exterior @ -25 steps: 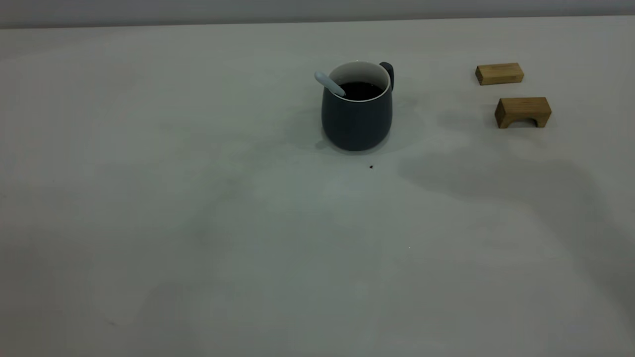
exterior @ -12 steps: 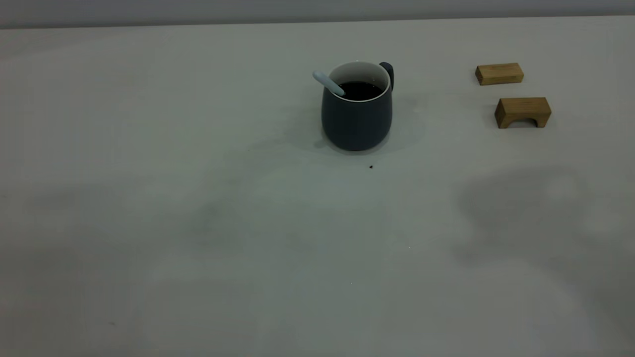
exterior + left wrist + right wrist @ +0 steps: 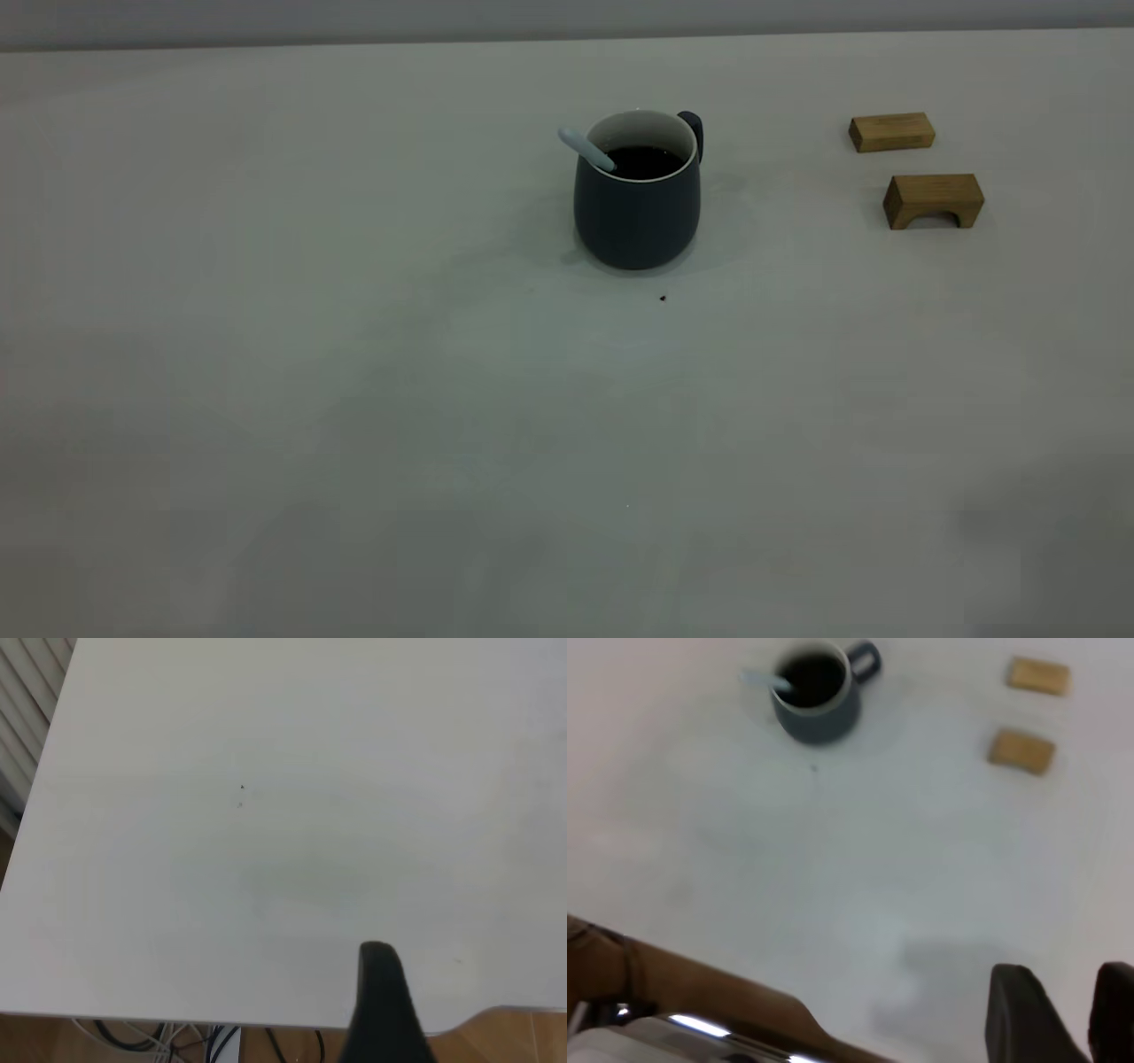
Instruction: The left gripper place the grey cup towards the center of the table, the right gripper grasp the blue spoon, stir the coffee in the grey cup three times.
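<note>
The grey cup (image 3: 636, 217) stands upright at the middle of the table (image 3: 354, 372), handle at the far side. Dark coffee (image 3: 645, 160) fills it. The blue spoon (image 3: 585, 149) leans in it, its pale handle sticking out over the left rim. Neither arm appears in the exterior view. From the right wrist I see the cup (image 3: 819, 713) and spoon (image 3: 762, 679) far off, and my right gripper (image 3: 1067, 979) is partly closed. My left gripper (image 3: 496, 966) shows only one dark finger (image 3: 383, 992) over bare table near its edge, with nothing beside it.
Two wooden blocks lie at the right: a flat one (image 3: 891, 131) and an arched one (image 3: 934, 200). A tiny dark speck (image 3: 663, 299) sits just in front of the cup. Wooden floor and cables show past the table edge (image 3: 177, 1017).
The large shadow on the right of the table has slid back toward the front right corner. The spoon handle shifted slightly left early on. The cup has stayed put.
</note>
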Controlling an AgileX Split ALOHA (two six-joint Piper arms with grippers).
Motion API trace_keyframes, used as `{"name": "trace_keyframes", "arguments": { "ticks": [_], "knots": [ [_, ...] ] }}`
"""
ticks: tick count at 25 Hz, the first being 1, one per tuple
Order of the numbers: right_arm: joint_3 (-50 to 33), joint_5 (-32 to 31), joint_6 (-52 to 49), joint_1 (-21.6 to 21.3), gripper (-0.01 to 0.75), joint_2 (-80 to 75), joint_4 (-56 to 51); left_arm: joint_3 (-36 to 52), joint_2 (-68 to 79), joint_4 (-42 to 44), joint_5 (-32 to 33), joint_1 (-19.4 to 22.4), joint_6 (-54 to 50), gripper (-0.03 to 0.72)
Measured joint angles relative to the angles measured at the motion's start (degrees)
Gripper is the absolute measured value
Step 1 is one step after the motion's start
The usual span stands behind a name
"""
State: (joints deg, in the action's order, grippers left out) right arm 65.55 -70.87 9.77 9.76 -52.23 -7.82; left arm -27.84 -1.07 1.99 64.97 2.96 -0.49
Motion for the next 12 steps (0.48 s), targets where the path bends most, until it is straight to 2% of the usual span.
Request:
{"name": "trace_keyframes", "arguments": {
  "ticks": [8, 12],
  "knots": [
    [-18.69, 0.31, -0.06, 0.00, 0.236, 27.90, 0.08, 0.00, 0.00, 0.00, 0.00, 0.00, 0.00, 0.585],
    [-26.63, 3.91, -0.06, 0.00, 0.236, 37.25, 0.21, 0.00, 0.00, 0.00, 0.00, 0.00, 0.00, 0.585]
  ]
}}
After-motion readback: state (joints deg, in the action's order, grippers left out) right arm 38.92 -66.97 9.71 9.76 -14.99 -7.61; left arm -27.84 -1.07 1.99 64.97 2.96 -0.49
